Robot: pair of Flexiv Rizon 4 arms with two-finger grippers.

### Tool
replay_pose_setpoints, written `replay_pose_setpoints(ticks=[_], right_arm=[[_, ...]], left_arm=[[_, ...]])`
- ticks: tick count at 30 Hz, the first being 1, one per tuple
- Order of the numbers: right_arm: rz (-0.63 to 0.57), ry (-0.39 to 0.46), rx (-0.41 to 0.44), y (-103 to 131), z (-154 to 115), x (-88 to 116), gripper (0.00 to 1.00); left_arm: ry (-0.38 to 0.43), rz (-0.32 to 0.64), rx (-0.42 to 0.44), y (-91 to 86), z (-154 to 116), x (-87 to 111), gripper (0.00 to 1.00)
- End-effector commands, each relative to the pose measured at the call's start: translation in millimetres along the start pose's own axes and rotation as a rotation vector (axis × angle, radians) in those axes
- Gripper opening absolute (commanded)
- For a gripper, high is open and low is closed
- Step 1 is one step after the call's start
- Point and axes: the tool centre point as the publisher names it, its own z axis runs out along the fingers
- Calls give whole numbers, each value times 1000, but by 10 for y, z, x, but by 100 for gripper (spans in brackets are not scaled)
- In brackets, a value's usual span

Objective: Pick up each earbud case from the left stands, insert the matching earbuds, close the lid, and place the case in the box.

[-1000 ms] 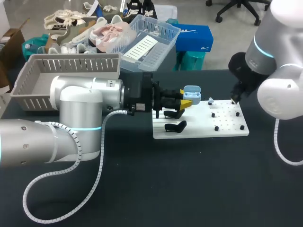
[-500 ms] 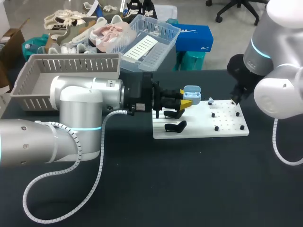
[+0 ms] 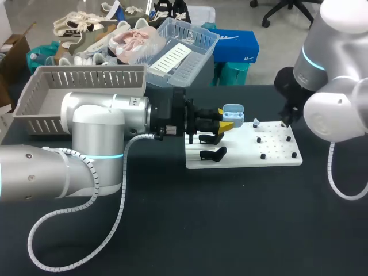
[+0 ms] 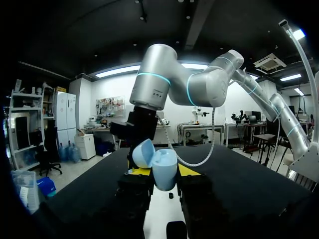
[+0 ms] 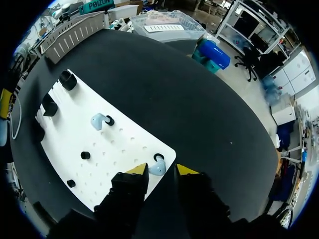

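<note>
Stands [image 3: 214, 154] of black sit on the white board's [image 3: 276, 158] left end. Above that end, the left gripper [image 3: 226, 125] is clamped on the open blue earbud case [image 3: 233, 111]. At the board's far right corner, the right gripper [image 5: 161, 170] hangs, fingers parted around one blue earbud [image 5: 157, 167]. Another earbud [image 5: 98, 121] stands mid-board. A grey box [image 3: 34, 98] lies beyond the board's left end.

left hand [image 4: 164, 172]: clamped, level | right hand [image 5: 161, 169]: parted, pointing down
</note>
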Motion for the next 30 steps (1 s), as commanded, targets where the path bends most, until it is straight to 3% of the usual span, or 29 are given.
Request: replay_pose_setpoints(ticks=[1, 9, 14, 24, 30], right_arm=[[-2, 6, -5, -20, 13, -23, 29], [-3, 10, -7, -31, 27, -24, 18], [-6, 12, -7, -29, 34, -22, 0], [-28, 6, 3, 14, -124, -33, 0], [-35, -7, 9, 123, -392, 9, 0]], left_arm=[[-2, 1, -1, 1, 2, 7, 0], [-2, 1, -1, 1, 2, 7, 0], [-2, 1, -1, 1, 2, 7, 0], [-2, 1, -1, 1, 2, 7, 0], [-2, 1, -1, 1, 2, 7, 0]])
